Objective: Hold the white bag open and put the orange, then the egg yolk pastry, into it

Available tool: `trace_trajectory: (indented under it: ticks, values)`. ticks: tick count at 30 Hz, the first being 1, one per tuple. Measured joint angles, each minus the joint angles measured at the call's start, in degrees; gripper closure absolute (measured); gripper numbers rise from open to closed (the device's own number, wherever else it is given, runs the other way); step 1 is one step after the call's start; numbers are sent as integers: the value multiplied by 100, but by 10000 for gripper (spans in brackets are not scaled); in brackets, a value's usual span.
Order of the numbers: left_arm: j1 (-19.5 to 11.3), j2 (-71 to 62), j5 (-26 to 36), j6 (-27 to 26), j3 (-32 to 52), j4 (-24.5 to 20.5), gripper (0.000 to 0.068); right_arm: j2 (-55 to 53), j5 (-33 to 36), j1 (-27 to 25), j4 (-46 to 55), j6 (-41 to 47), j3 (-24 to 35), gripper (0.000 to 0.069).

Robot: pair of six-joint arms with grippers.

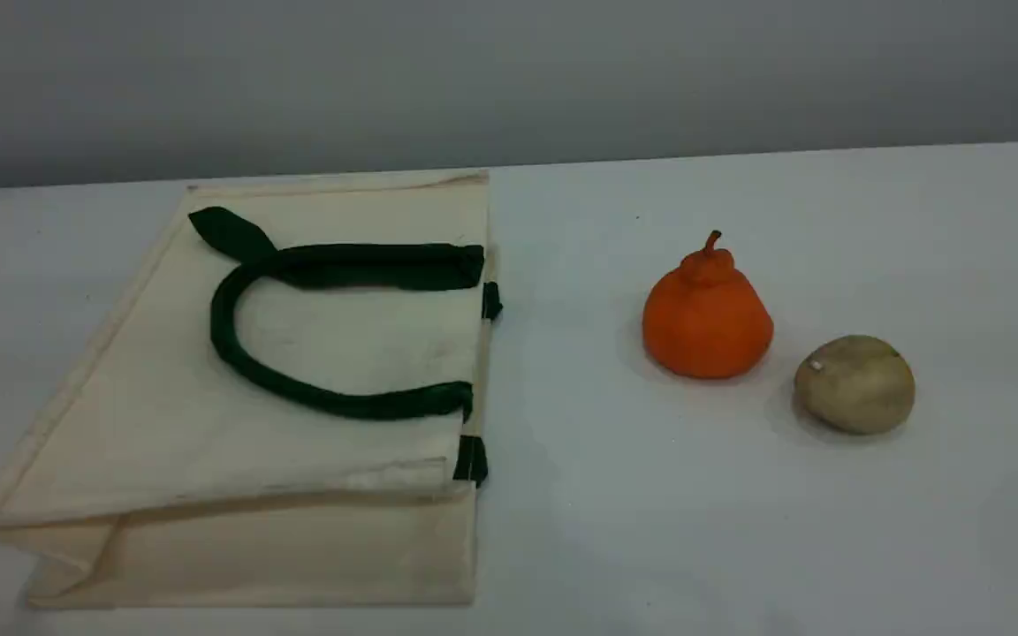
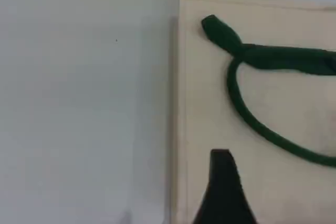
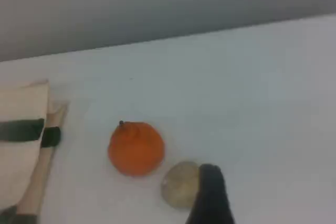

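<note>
- Cream canvas made up the white bag (image 1: 235,459), which we saw lying flat on its side on the left of the pale table (image 1: 615,530). Its mouth edge faced right, toward the fruit, and looked pressed shut; we could not see inside.
- We saw the bag's long axis running front to back, with one dark green handle (image 1: 235,353) looped flat across its upper face.
- We found the orange (image 1: 707,318) standing upright well to the right of the bag, its knobbed neck and stem pointing up.
- We found the egg yolk pastry (image 1: 854,383) just beside the orange, to its right and nearer the camera, not touching it.
- We saw only one dark fingertip of the left gripper (image 2: 224,192), above the bag, holding nothing; its jaws stood wide.
- We saw the right gripper (image 3: 210,198) likewise wide and empty, its fingertip above the pastry.
</note>
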State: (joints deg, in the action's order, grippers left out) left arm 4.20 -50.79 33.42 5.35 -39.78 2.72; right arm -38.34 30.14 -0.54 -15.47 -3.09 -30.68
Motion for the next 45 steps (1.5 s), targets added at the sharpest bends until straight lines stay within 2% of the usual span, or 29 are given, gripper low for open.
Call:
trace_trajectory:
  ticks: [8,14,19,29,33,39,45]
  values:
    - [0,-2004,-500,35,-652,92,231,-1772,-1105,0,-761,-25,0,203]
    - [0,-3284,-873,-24,-1106,511,231,-2781,-1702,0,-1027,-46,-5,203]
    - [0,-4227,-899,-535,-1562,1031,231,-3122,-2124,0,-1032,-46,-5,203]
    - [0,-5825,-716,-1802,-2522,2473,231,-3117,-2461,0,-1032,-46,-5,203]
    - [0,-6192,-797,-2260,-2576,2979,231,-3117,-2462,0,-1026,-73,-5,203]
    - [0,-6571,-922,-2744,-2576,3441,231,-3117,-2466,0,-1016,-107,-5,203]
    - [51,-6920,-1000,-3411,-2576,4185,231,-3117,-2469,0,-1014,-151,-5,203]
